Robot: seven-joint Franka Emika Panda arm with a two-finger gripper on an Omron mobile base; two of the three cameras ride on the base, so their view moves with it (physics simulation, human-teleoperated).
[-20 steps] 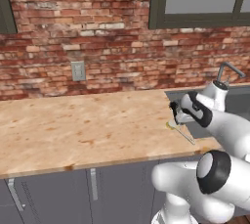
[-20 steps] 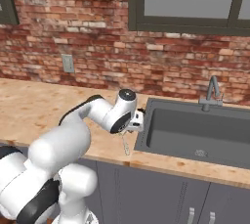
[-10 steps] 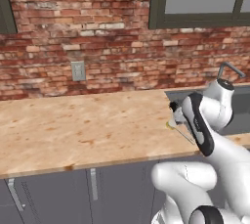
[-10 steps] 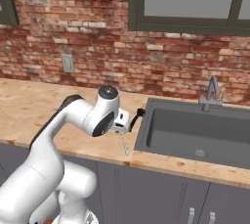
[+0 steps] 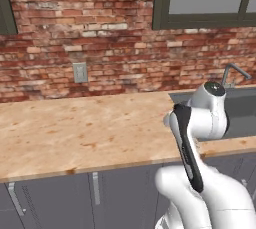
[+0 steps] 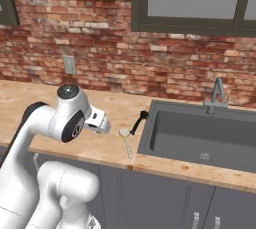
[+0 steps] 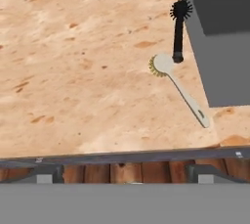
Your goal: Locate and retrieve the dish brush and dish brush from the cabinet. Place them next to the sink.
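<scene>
Left to right, right base view: white arm folded back over the counter edge, big elbow joint up high, gripper (image 6: 100,121) poking out to the right just above the wood, jaws spread wide, nothing between them. Well short of the brushes, apart from both.

Next over: cream brush (image 6: 127,142) flat on the countertop (image 6: 45,103), tan oval head nr the sink rim, handle running toward the front edge. Black brush (image 6: 138,122) just beside it, lying along the sink's left rim, spiky head at the far end. Hand view: black brush (image 7: 178,30) handle end touching or v. close to the cream brush (image 7: 179,89) head; can't tell which. Both next to the sink (image 6: 200,135), outside the basin.

Further right: dark grey basin, round drain, curved faucet (image 6: 217,93) at the back.

Surface & room: light wood counter, grey cabinet fronts w/ metal handles below, red brick wall, wall outlet (image 5: 79,72), dark-framed window (image 6: 195,0) above the sink.
</scene>
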